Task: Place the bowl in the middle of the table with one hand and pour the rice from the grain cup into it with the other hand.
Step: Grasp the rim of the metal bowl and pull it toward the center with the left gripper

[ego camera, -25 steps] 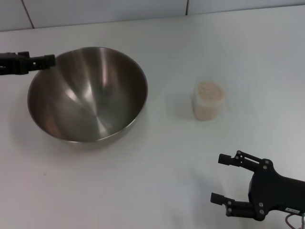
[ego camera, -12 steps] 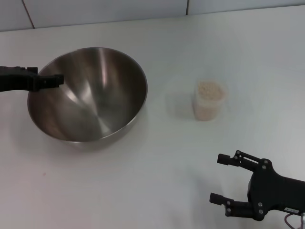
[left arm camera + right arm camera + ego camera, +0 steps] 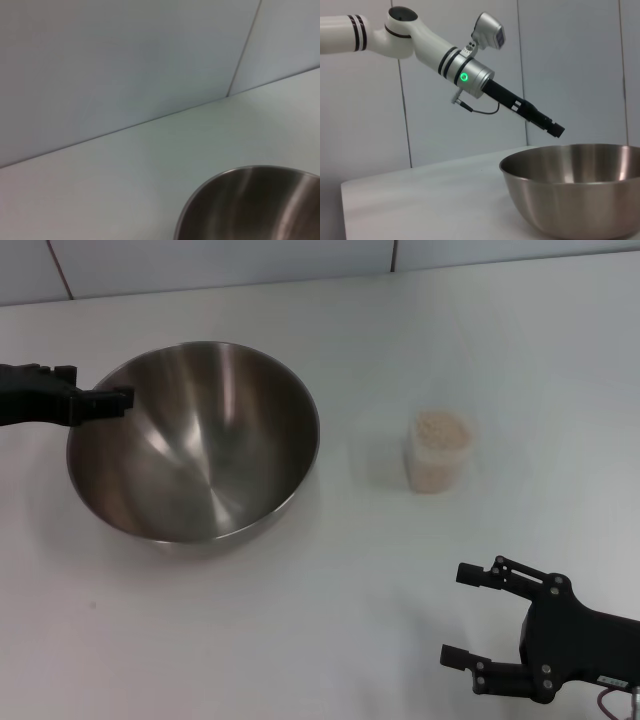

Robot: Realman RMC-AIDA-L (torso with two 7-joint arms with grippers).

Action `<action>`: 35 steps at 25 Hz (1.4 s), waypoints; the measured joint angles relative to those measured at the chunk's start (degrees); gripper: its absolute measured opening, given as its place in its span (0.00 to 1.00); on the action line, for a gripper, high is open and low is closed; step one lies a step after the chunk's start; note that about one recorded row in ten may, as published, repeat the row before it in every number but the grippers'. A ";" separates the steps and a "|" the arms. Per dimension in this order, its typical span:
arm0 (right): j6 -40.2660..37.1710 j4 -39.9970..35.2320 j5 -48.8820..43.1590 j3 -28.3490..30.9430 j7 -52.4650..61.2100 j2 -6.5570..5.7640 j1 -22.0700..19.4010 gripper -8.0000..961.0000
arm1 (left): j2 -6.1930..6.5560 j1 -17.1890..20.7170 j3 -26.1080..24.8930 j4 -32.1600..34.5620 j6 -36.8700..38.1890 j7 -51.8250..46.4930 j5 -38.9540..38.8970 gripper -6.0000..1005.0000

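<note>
The steel bowl [image 3: 195, 445] sits left of centre on the white table [image 3: 300, 630]. My left gripper [image 3: 122, 400] reaches in from the left and is open at the bowl's left rim. The right wrist view shows that gripper [image 3: 555, 130] slanting down to the far rim of the bowl [image 3: 580, 195]. The left wrist view shows only part of the bowl's rim [image 3: 250, 205]. The clear grain cup [image 3: 440, 455] stands upright right of the bowl, full of rice [image 3: 443, 428]. My right gripper [image 3: 455, 614] is open and empty near the front right edge, well short of the cup.
A light wall with panel seams [image 3: 393, 255] runs along the table's far edge. Bare tabletop lies between the bowl and the cup.
My left gripper came down from the bowl's upper left onto its left rim. The bowl has since shifted slightly to the right. The right arm and the cup have not moved.
</note>
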 joint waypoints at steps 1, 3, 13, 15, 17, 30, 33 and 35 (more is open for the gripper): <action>0.05 0.01 -0.01 -0.01 0.00 0.00 0.00 0.87 | 0.00 0.19 0.54 -0.35 0.18 -0.11 0.00 0.80; 0.21 0.04 -0.02 -0.08 0.00 0.00 0.01 0.87 | 0.01 -0.16 0.66 0.26 0.35 -0.12 0.29 0.80; 0.23 -0.01 -0.02 -0.11 0.00 0.00 -0.05 0.87 | 0.12 -1.53 0.87 4.53 3.12 0.15 1.76 0.79; 0.31 0.01 -0.02 -0.11 0.00 -0.01 -0.06 0.87 | 0.13 -1.82 0.89 5.29 3.30 0.16 2.09 0.78; 0.43 0.08 -0.02 -0.11 0.00 0.00 0.01 0.88 | 0.13 -2.47 1.00 7.01 3.32 0.16 2.23 0.78; 0.56 0.12 -0.02 -0.11 0.00 0.00 0.09 0.87 | 0.35 -4.16 2.93 10.02 3.14 0.34 2.85 0.75; 0.55 0.15 -0.02 -0.11 0.00 -0.01 0.09 0.87 | 0.32 -5.22 3.16 11.10 2.66 0.39 4.36 0.70; 0.56 0.16 -0.02 -0.11 0.00 -0.01 0.09 0.87 | 0.24 -5.82 3.20 11.69 2.56 0.41 5.08 0.62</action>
